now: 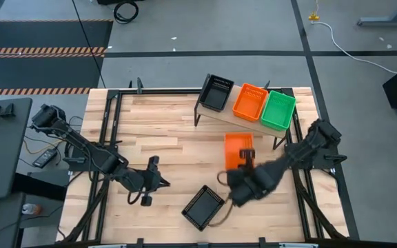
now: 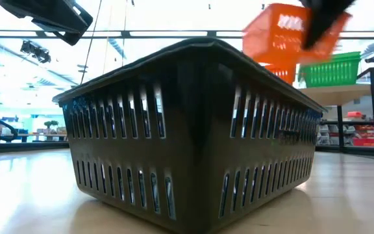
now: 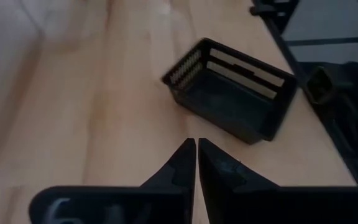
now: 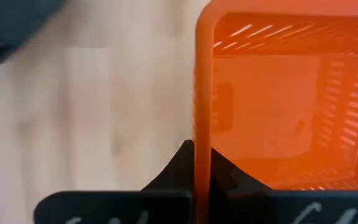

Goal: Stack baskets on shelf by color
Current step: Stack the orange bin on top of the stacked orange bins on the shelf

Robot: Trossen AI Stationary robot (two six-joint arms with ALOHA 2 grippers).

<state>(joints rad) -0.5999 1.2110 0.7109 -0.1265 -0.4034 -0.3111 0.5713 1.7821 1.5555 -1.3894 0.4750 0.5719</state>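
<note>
High view: on the shelf (image 1: 220,114) at the tabletop's far edge sit a black basket (image 1: 216,93), an orange basket (image 1: 249,101) and a green basket (image 1: 278,109). The right gripper (image 1: 243,160) pinches another orange basket's (image 1: 238,147) wall mid-table. Left wrist view: the left gripper (image 3: 196,163) is closed, empty, facing a loose black basket (image 3: 232,98) near the front edge.

The table (image 1: 164,131) is light wood with pale and darker stripes. The shelf (image 1: 229,118) near the far edge is light wood too, on thin black legs. Three baskets sit on it: a black basket (image 1: 216,92), an orange basket (image 1: 249,101) and a green basket (image 1: 278,109). Another orange one (image 1: 238,146) is near the middle of the table, its sides full of little slots. A second black one (image 1: 203,206) is by the near edge, with slots too. Both arms are dark. The floor is grey with dark lines.
</note>
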